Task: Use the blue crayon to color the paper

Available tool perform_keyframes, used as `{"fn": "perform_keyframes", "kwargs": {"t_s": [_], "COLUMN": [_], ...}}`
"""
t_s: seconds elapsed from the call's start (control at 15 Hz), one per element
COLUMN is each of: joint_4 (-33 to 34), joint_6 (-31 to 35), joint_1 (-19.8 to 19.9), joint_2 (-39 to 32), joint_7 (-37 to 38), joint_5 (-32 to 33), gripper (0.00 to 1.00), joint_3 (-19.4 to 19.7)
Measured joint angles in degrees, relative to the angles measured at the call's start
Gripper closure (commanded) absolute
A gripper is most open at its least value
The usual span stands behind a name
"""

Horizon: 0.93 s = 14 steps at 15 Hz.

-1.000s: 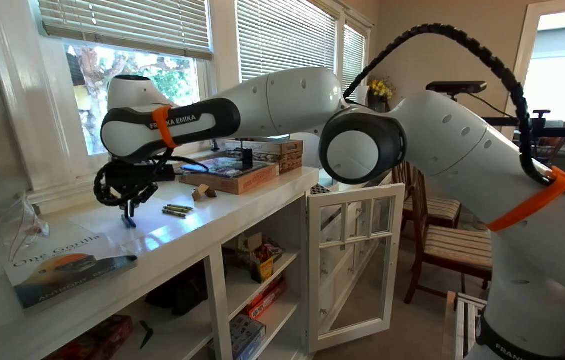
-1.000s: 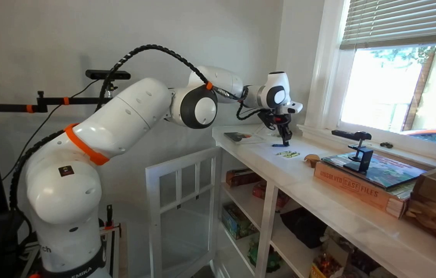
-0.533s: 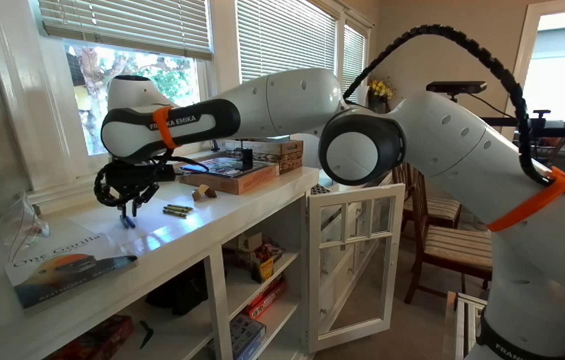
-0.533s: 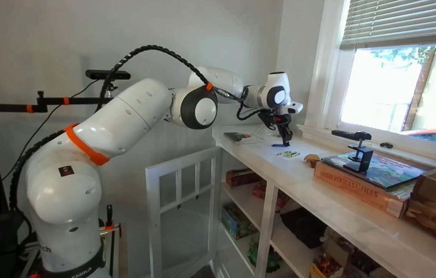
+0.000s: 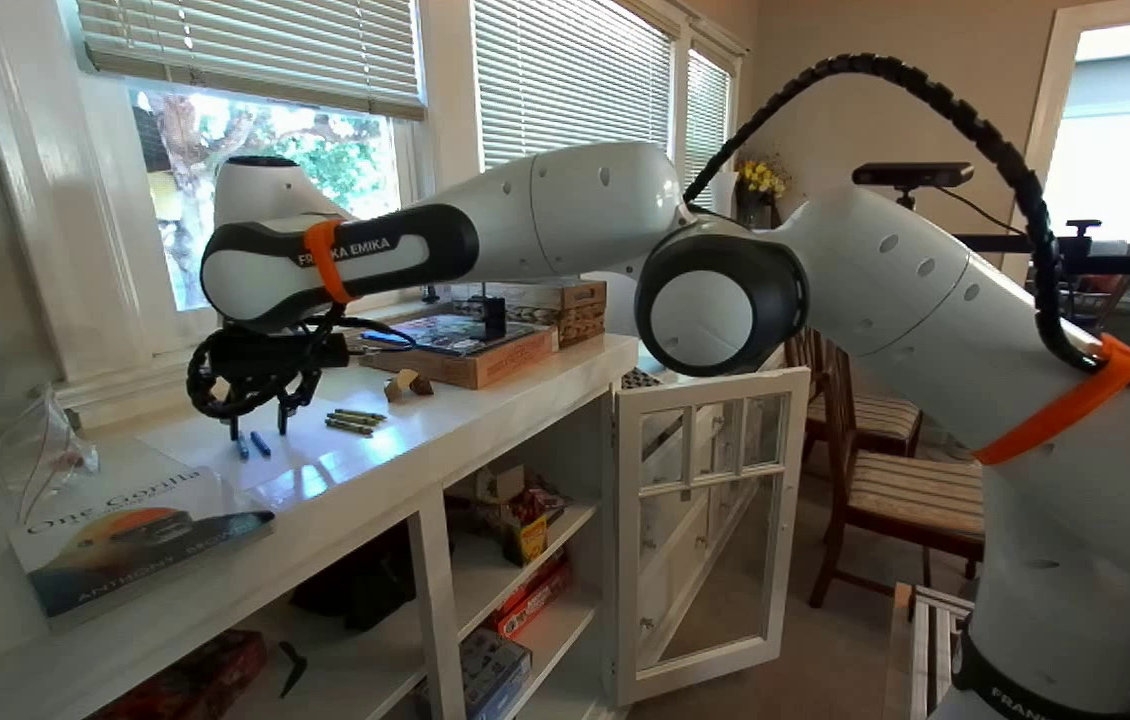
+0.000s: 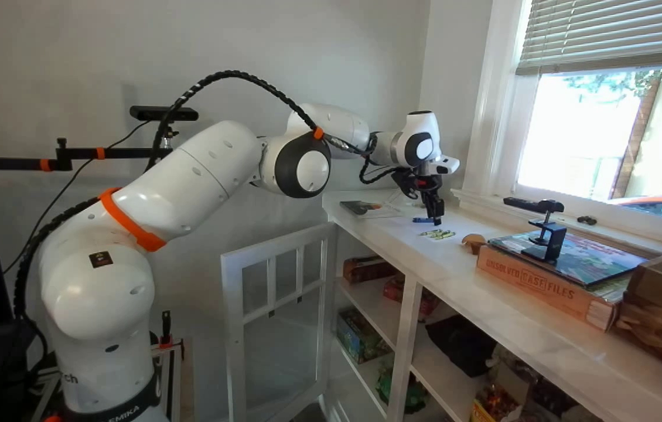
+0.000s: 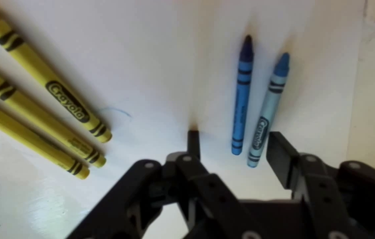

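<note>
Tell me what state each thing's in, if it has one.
Paper: flat, bearing a faint blue line
Gripper: open, holding nothing
Dark blue crayon: lying on the paper
Light blue crayon: lying on the paper
Yellow crayons: lying loose
Gorilla book: closed, lying flat
Cabinet door: swung open
Nearest window blind: partly raised

Three yellow crayons (image 7: 39, 116) lie roughly parallel at left in the wrist view. In an exterior view, a book (image 5: 135, 545) titled One Gorilla lies near a clear plastic bag (image 5: 45, 460). In both exterior views, an orange box (image 6: 533, 298) bears a black clamp (image 6: 553, 239), with a wooden crate (image 6: 659, 305) just beside.
</note>
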State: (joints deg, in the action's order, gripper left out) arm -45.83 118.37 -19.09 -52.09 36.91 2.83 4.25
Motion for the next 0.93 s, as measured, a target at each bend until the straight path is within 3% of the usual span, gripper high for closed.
{"fn": "perform_keyframes", "kwargs": {"t_s": [0.53,0.8,0.93], "joint_4": [3.22,4.57,5.19], "joint_6": [-2.08,-3.61,-4.20], "joint_1": [-0.46,-0.72,-0.80], "joint_2": [-1.70,-2.28,-2.55], "joint_7": [0.74,0.74,0.74], "joint_5": [0.00,0.00,0.02], "gripper": [0.57,0.95,0.95], "joint_3": [0.65,0.90,0.99]}}
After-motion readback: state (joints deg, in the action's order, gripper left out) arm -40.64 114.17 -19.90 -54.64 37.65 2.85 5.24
